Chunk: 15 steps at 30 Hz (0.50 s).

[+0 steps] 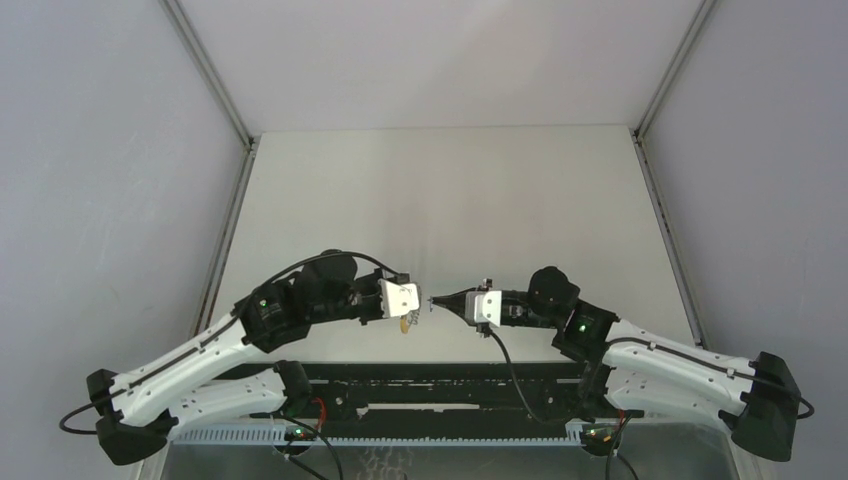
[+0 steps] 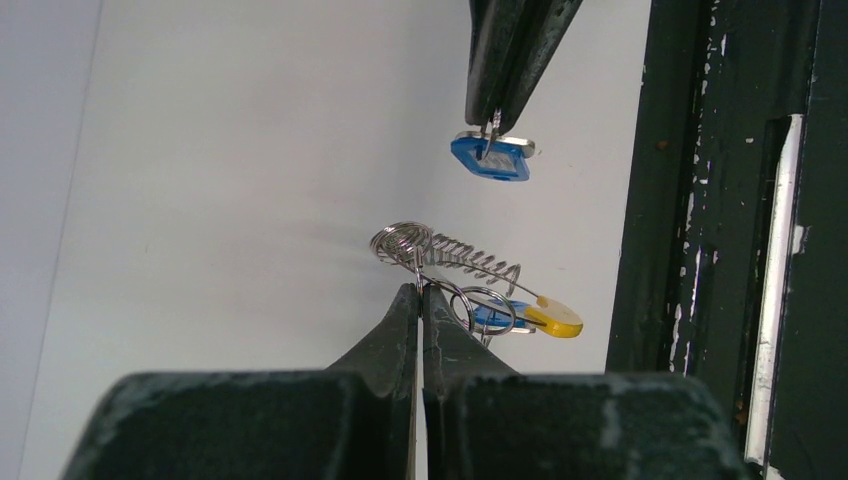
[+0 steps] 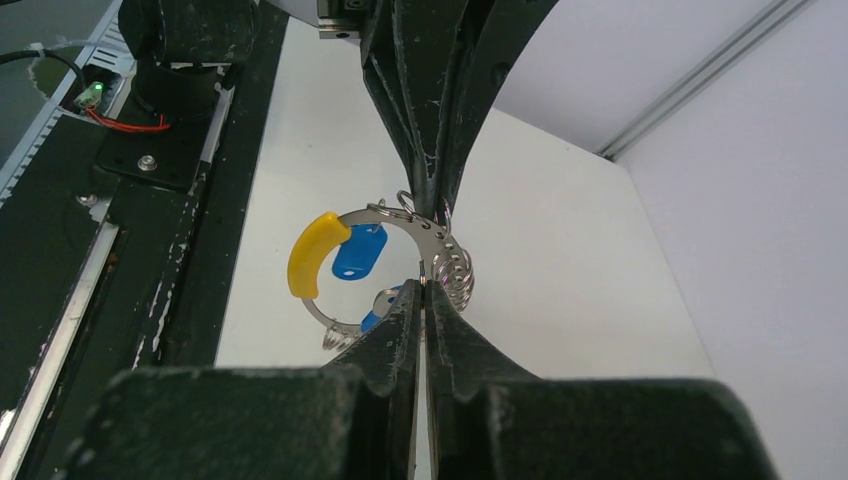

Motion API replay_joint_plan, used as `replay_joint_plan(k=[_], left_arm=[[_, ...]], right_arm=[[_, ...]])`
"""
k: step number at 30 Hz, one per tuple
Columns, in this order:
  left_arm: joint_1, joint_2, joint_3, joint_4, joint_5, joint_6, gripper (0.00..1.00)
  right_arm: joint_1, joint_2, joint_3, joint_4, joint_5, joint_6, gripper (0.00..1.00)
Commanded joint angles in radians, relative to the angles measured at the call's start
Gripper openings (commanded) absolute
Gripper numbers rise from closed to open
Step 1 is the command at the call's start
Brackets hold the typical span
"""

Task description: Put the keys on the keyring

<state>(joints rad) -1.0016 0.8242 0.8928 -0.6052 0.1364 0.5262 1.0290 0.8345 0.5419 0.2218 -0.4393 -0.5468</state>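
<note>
Now the left end effector [image 2: 420, 292] is clamped on the keyring [image 2: 455, 255], held above the surface [image 2: 250, 150]. One blue key [image 2: 492, 316] hangs on it. The right end effector [image 2: 496, 118] pinches a second key [image 2: 490, 158] nearby, its small metal ring held between the fingertips.

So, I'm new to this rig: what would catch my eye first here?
Mid-air above the table, the left pincer is shut on a silvery keyring with a yellow section and a blue key already on it. Almost tip to tip with it, the right pincer pinches a second blue-headed key.
</note>
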Motion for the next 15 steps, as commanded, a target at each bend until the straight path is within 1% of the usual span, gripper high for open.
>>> replay_joint_plan(k=[1,6,15], left_arm=[[-0.004,-0.037,-0.021,0.071,0.028,0.009,0.0],[-0.005,-0.044,-0.027,0.072,0.058,0.011,0.0],[-0.005,-0.045,-0.033,0.077,0.084,0.015,0.0]], right_arm=[[-0.009,0.028,-0.002,0.151,-0.012,0.07,0.0],[-0.042,0.041,0.01,0.155,-0.033,0.131,0.0],[-0.046,0.084,0.098,0.022,-0.066,0.13,0.0]])
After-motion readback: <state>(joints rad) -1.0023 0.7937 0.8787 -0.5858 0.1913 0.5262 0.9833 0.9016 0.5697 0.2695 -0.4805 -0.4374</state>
